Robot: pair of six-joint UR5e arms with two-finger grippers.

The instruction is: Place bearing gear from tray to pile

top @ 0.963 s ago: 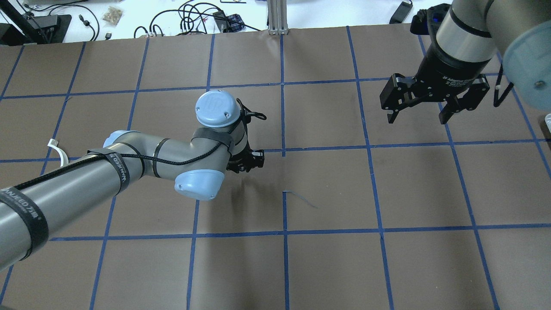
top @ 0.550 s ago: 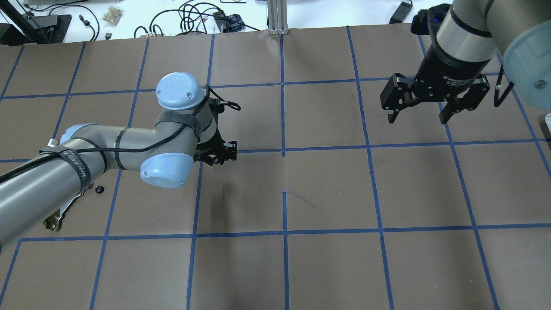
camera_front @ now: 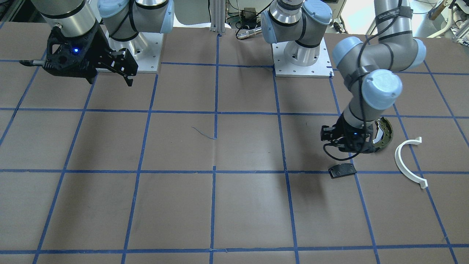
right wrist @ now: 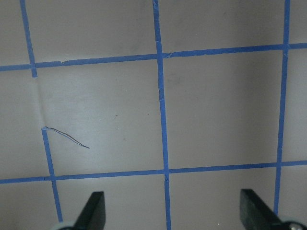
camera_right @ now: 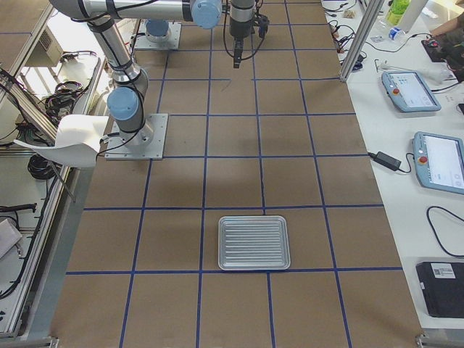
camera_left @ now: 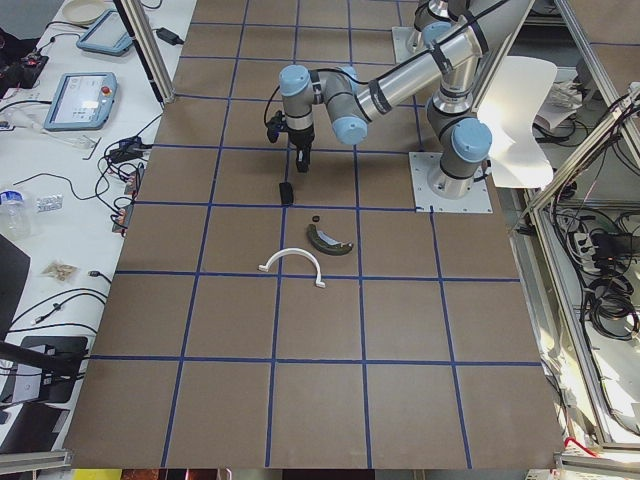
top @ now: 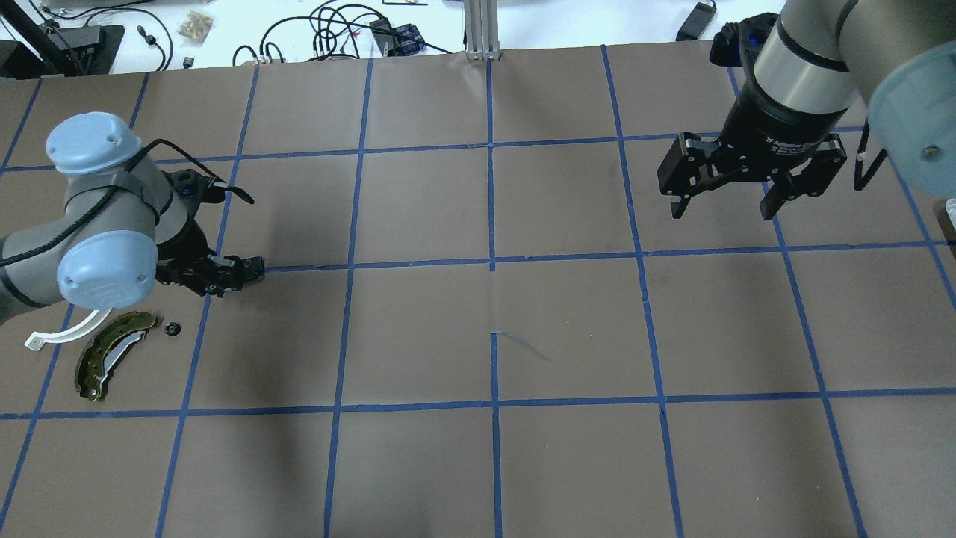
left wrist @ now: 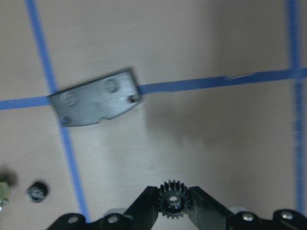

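Overhead view: within the last second the left arm has swung from mid-worktop to the far left. The left fingers [top: 248, 267] now hang just beside the pile [top: 88, 372], which the arm no longer covers. The carry is judged nearly complete, with only lowering and release outstanding. The right fingers [top: 670, 187] are unchanged, spread wide and holding nothing, high at the right. The pile here comprises an olive curved brake shoe [top: 123, 336] with punched holes, a smooth white plastic half-ring [top: 63, 334] and a small dark round part [top: 172, 328]. Front view: a flat black plate [camera_front: 342, 170] lies on a tape line just on the near side of the left fingers. The shoe and half-ring lie close by on the right. Left-end view: the four parts lie loosely scattered under and beside the arm. Right-end view: the ribbed metal tray [camera_right: 254, 242] sits well apart from the pile, towards the other end of the worktop [camera_right: 304, 181]. Left wrist view: the fingers are clamped on the gear [left wrist: 174, 201], which is small, black and fine-toothed with a centre bore. It is held clear above the brown paper. The plate, matt with moulded dimples, lies beyond it. Right wrist view: the fingertips stand wide apart over brown paper and blue tape.
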